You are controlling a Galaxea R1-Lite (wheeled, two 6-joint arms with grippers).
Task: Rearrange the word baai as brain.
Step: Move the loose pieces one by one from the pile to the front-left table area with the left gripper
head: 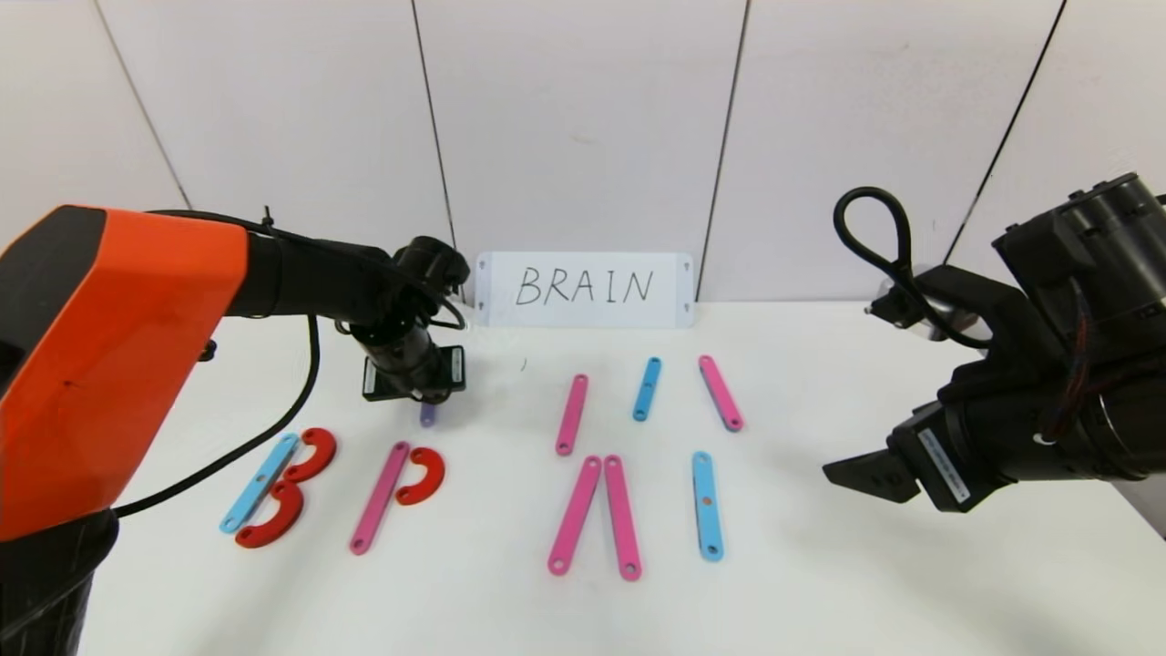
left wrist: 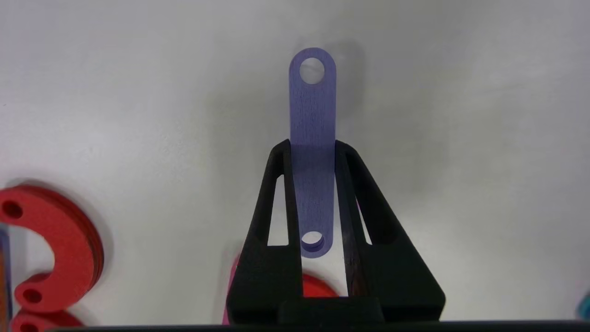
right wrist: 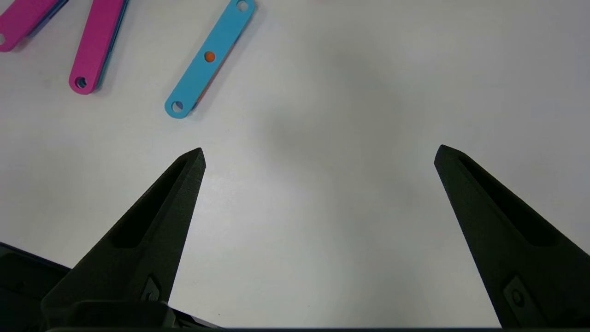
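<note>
Writing: white card (head: 583, 290) standing against the back wall reads "BRAIN" in black handwriting.
Letter pieces: flat plastic strips with end holes, laid on the white table (head: 820, 565) in front of the card.
B: blue strip (head: 260, 482) with two red curves (head: 296, 487) touching it, at the robot's left.
Next letter: pink strip (head: 380, 497) with one red curve (head: 421, 476) beside its upper half.
A: two pink strips (head: 597, 516) meeting at the top, no crossbar.
I: blue strip (head: 707, 505).
Loose row behind: pink, blue, pink strips.
Purple strip (left wrist: 312, 147): clamped between the closed fingers of the left gripper (left wrist: 312, 145), behind the second letter.
Left arm: reached forward, wrist pointing down.
Right gripper (right wrist: 318, 154): spread wide, holding nothing, hovering at the table's right side.
</note>
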